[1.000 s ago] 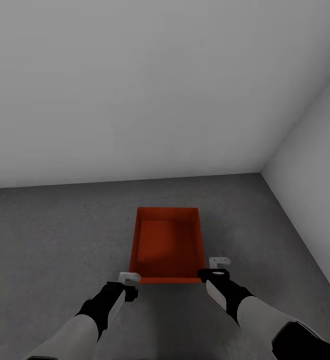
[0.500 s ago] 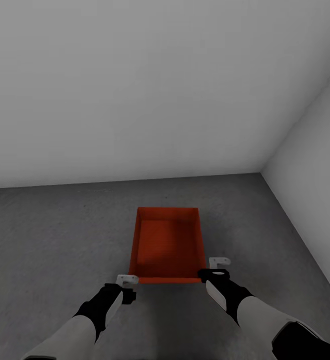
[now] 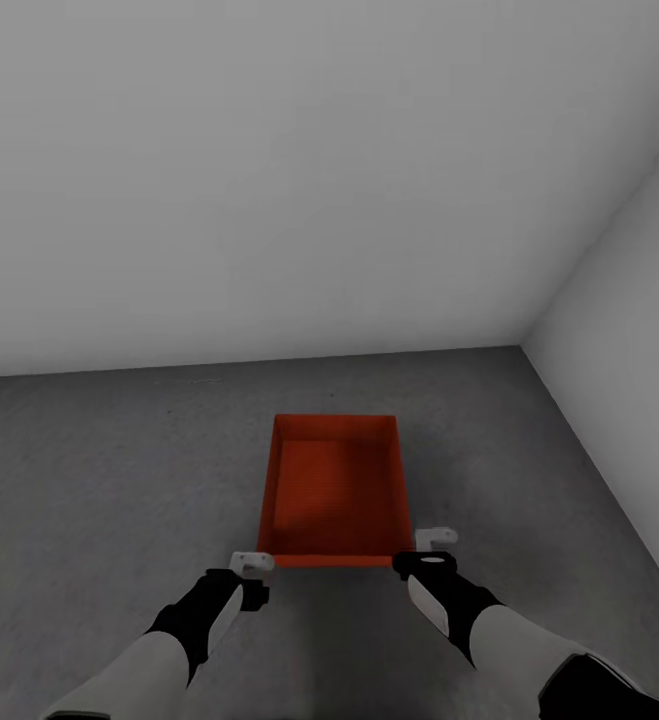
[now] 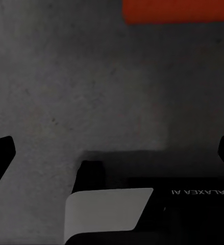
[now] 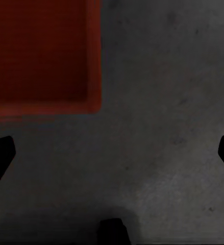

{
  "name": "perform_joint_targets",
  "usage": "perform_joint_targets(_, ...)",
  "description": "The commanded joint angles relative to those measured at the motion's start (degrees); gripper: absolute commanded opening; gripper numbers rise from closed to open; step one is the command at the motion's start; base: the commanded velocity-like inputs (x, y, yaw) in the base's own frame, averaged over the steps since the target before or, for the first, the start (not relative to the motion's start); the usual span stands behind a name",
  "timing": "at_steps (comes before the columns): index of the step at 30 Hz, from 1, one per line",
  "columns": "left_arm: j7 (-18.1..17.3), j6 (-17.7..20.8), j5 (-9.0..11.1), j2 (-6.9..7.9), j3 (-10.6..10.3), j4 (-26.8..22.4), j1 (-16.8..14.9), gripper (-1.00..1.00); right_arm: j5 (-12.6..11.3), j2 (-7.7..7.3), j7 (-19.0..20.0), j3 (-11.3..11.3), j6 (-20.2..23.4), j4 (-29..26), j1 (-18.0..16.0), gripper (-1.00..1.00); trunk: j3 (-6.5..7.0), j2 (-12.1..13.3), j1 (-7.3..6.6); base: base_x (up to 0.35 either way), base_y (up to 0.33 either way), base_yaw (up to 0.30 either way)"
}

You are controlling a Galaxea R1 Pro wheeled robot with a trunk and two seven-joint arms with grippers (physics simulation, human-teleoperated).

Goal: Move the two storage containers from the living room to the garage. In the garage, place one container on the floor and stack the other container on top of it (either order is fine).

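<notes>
Sitting flat on the grey floor (image 3: pixel 119 480) near the corner where two white walls (image 3: pixel 269 180) meet, one red bin (image 3: pixel 335 490) looks placed as the base of the stack. Both grippers, left (image 3: pixel 250 562) and right (image 3: pixel 435 538), hover off its near corners, jaws spread wide and empty, apparently released so the robot can fetch the second bin.
</notes>
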Motion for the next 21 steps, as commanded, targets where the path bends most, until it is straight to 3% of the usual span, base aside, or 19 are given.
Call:
perform_joint_targets(1,0.15,0.31,-0.05,0.11,-0.03,0.3,0.0,1.0,-0.23,0.16,-0.34,0.49,0.32,0.11,0.33,1.0,-0.03,-0.03,0.0,0.0,0.0,0.0)
perform_joint_targets(10,0.06,0.07,0.03,0.77,-0.03,4.69,0.02,1.0,-0.2,1.2,-0.12,0.49,0.23,0.47,3.72,1.0,-0.03,-0.03,0.0,0.0,0.0,0.0)
perform_joint_targets(17,0.04,-5.63,1.6,1.37,-0.03,12.07,0.02,1.0,-0.24,2.17,-0.17,0.49,0.21,0.49,8.45,1.0,-0.03,-0.03,0.0,0.0,0.0,0.0)
perform_joint_targets(21,-0.01,-6.83,2.43,2.26,-0.06,14.15,0.02,1.0,-0.3,2.23,-0.22,0.49,0.16,0.49,10.06,1.0,-0.03,-0.03,0.0,0.0,0.0,0.0)
